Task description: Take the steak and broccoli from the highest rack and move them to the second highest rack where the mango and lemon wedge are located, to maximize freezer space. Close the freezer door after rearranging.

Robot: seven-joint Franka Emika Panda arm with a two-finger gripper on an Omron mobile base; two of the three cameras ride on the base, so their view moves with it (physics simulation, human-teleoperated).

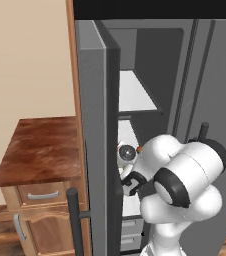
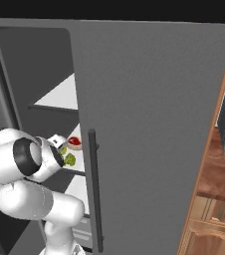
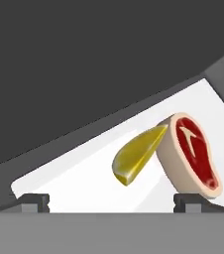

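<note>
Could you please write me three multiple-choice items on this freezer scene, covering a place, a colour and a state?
1. What lies beside the steak on the white shelf?
A. a blue bowl
B. a lemon wedge
C. a mug

2. What colour is the steak's broad face?
A. green
B. blue
C. red

3. How is the end effector?
A. open, holding nothing
B. shut on the steak
C. shut on the lemon wedge

Answers:
1 B: the hand view shows the yellow wedge right next to the steak.
2 C: the face is red inside a pale rim.
3 A: its fingertips stand far apart, with both foods beyond them.
</note>
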